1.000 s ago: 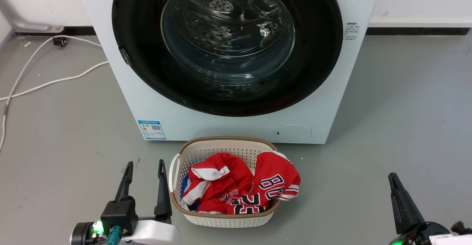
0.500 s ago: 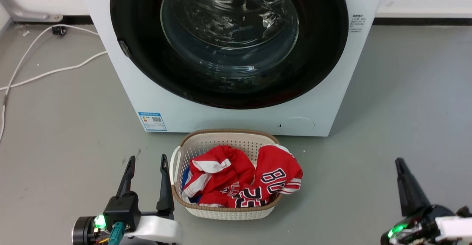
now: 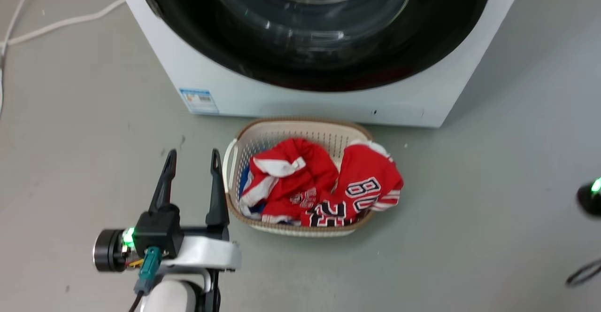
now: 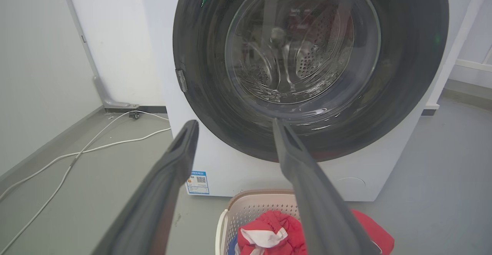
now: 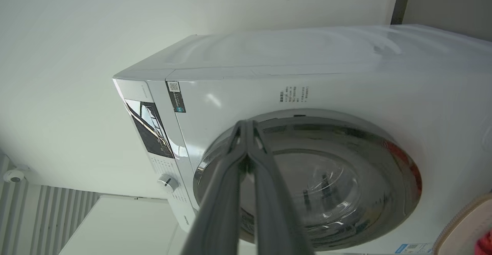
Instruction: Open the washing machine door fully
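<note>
left wrist view: the washing machine door (image 4: 307,67) is seen closed, beyond the spread left gripper (image 4: 234,121); the right gripper (image 5: 246,124) is pinched empty. the basket (image 4: 253,209) below could be struck during the reach.

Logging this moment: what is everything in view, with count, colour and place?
washing machine: one, white, on the grey floor.
washing machine door: one, glossy black, clear glass centre, closed on the machine's front.
label sticker: one, blue, low on the machine's front.
laundry basket: one, cream, brown rim, on the floor before the machine.
clothes: one heap, red with white trim, in the basket.
cable: count unclear, white, on the floor left of the machine.
left pincer: one, dark, open, beside the basket.
right pincer: one, dark, shut, aimed at the machine's front.
</note>
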Tool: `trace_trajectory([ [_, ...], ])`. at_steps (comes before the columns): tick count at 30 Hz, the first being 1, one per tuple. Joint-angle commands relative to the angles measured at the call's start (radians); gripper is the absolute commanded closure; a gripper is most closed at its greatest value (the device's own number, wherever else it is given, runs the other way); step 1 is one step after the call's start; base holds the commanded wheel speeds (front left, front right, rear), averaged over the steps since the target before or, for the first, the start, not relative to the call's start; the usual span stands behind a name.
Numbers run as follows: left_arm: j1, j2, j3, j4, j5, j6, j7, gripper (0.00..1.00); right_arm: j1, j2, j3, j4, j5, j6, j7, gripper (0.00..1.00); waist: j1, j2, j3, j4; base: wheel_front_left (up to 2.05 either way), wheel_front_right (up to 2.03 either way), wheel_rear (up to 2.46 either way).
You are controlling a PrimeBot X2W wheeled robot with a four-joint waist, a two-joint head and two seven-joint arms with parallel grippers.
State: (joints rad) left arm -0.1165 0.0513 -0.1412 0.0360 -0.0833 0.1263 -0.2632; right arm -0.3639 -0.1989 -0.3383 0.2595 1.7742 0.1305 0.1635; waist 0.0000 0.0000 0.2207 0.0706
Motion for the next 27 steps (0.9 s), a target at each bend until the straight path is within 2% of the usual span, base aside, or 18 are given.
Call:
trace_trajectory([
  [1, -0.025, -0.001, -0.003, -0.005, -0.001, 0.003, -0.002, 0.0, -0.058, -0.022, -0.002, 0.022, -0.008, 0.0, 0.015, 1.0, 0.0, 0.0, 0.065, 0.017, 0.0, 0.0, 0.0],
  [8, -0.108, -0.001, -0.026, -0.023, -0.008, 0.007, -0.002, 0.0, -0.3, -0.148, 0.03, 0.117, -0.052, 0.0, 0.092, 1.0, 0.0, 0.0, 0.2, 0.044, 0.0, 0.0, 0.0],
  [14, -0.164, -0.001, -0.046, -0.037, -0.021, 0.021, -0.002, 0.0, -0.493, -0.233, 0.105, 0.165, -0.109, 0.0, 0.153, 1.0, 0.0, 0.0, 0.284, 0.062, 0.0, 0.0, 0.0],
  [19, -0.195, -0.001, -0.062, -0.043, -0.033, 0.027, -0.002, 0.0, -0.647, -0.268, 0.184, 0.201, -0.155, 0.0, 0.2, 1.0, 0.0, 0.0, 0.34, 0.074, 0.0, 0.0, 0.0],
  [27, -0.232, -0.001, -0.082, -0.051, -0.047, 0.037, -0.002, 0.0, -0.796, -0.291, 0.302, 0.239, -0.231, 0.0, 0.286, 1.0, 0.0, 0.0, 0.399, 0.099, 0.0, 0.0, 0.0],
])
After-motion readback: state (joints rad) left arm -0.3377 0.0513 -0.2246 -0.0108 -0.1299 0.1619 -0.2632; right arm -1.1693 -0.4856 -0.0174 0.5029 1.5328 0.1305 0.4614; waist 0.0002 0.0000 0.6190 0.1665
